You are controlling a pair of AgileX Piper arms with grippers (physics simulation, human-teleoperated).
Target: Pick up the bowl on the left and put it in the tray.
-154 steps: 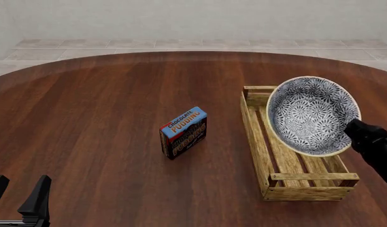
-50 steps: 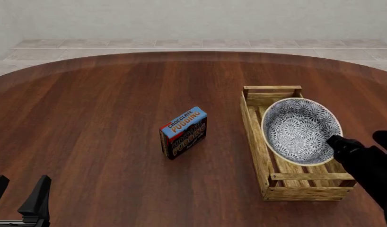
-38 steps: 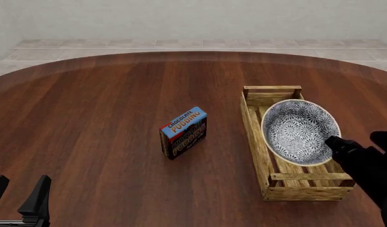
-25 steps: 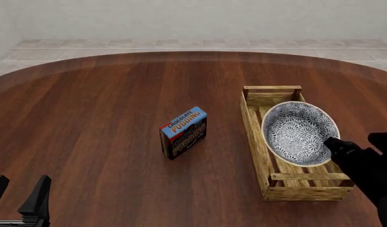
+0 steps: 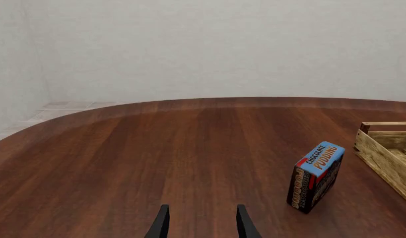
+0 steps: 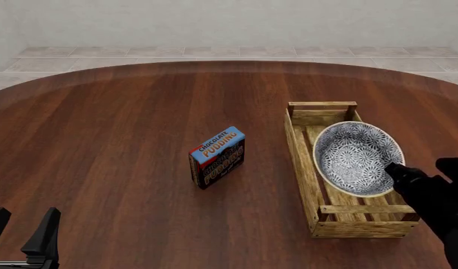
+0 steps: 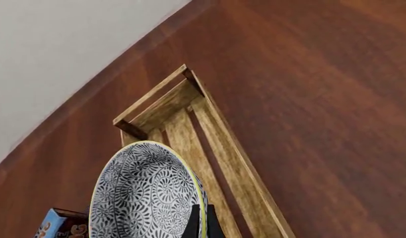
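Two tools are showing, and only the right tool (image 6: 419, 175) is doing any work: it is pinching the near rim of the bowl (image 6: 358, 158), one finger inside the rim and one outside, clamped together on the ceramic. Gripped by that one edge, the bowl is tipping, its patterned inside facing up and toward the arms. It is sitting within the tray (image 6: 302, 168), just ahead of the tool, near the middle of the slats; whether its base is touching them I cannot tell. Holding at the rim is probably keeping the fingers clear of the tray's low sides during lowering. Letting go looks like the remaining step. Well off to the tool's left, the pudding box (image 6: 217, 157) is standing upright on the counter (image 6: 110, 129). Farther left and nearer the arms, the left tool (image 6: 23, 234) is hovering with its fingers apart, holding nothing.
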